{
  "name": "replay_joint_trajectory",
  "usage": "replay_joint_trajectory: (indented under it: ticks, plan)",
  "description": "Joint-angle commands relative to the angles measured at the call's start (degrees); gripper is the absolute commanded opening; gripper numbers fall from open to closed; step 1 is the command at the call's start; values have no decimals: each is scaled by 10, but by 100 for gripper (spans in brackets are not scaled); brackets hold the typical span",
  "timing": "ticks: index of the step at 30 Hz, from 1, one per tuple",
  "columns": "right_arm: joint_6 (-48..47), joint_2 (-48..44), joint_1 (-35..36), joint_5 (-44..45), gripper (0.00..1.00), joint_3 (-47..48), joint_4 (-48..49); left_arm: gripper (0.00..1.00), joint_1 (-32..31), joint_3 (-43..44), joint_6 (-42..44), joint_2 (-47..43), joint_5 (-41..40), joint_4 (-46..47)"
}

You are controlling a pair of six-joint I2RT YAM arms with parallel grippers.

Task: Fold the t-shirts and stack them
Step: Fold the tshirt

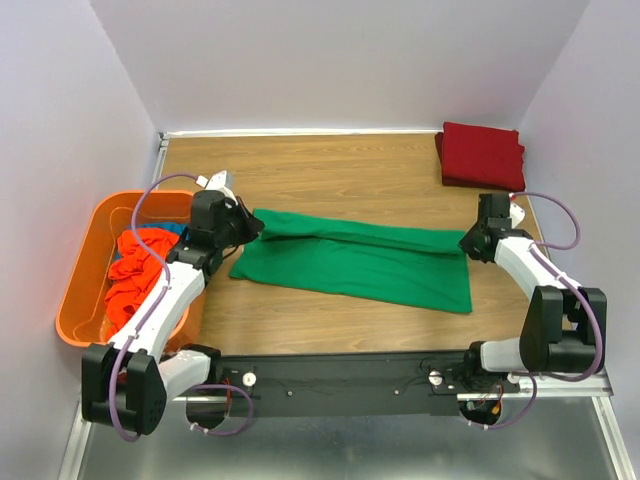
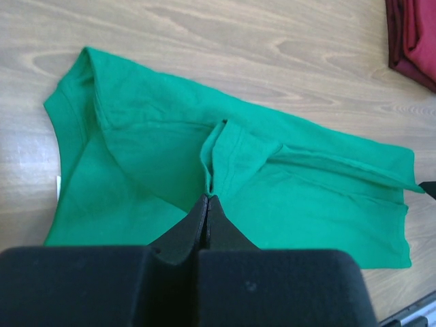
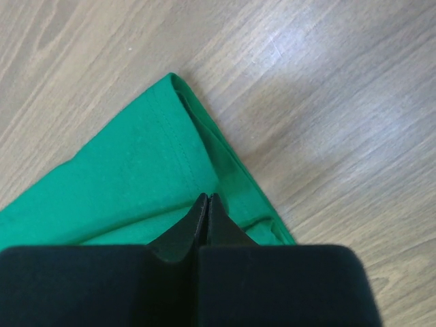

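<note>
Spread shirt (image 1: 350,262) between left claw (image 1: 245,225) and right claw (image 1: 468,245); folded shirt (image 1: 482,155) back-right; crumpled shirts (image 1: 135,265) in bin (image 1: 80,290), left.

Left wrist view: left gripper's (image 2: 208,199) black jaws pressed together on a raised fold of a bright green cotton t-shirt (image 2: 150,163).

The pinched fold rises as a narrow ridge straight ahead of the jaw tips, its hemmed edge turned up. To either side of the jaws the rest of the garment spreads flat over the pale wood-grain tabletop (image 2: 204,34), reaching farther to the right, where a long crease runs toward the far hem. Left of the jaws a small white tag (image 2: 58,182) shows at the cloth's edge. Far ahead and to the right of the jaws lies a dark red folded cloth (image 2: 414,34), well apart from the green one.
</note>
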Motion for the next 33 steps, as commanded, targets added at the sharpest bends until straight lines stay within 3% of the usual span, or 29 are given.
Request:
replay_joint_trajectory:
  ticks: [1,6,9,15,23,33]
  plan:
    - [8,-21,-2,14,11,-16,-11,0,-2,-19,-11,-13,29,-2]
    - [3,-44,-2,1,36,-21,-11,0,-4,-35,-16,-3,48,4]
    - [-9,-58,-1,-18,44,-14,-11,0,-3,-43,-21,-2,59,10]
    - [-14,-41,5,-118,43,-3,5,0,-5,-48,-22,-6,67,12]
    - [7,20,113,-93,43,37,24,0,-6,-52,-23,-6,64,-11]
    - [12,150,226,-94,42,156,44,0,-30,-73,-39,11,74,-13]
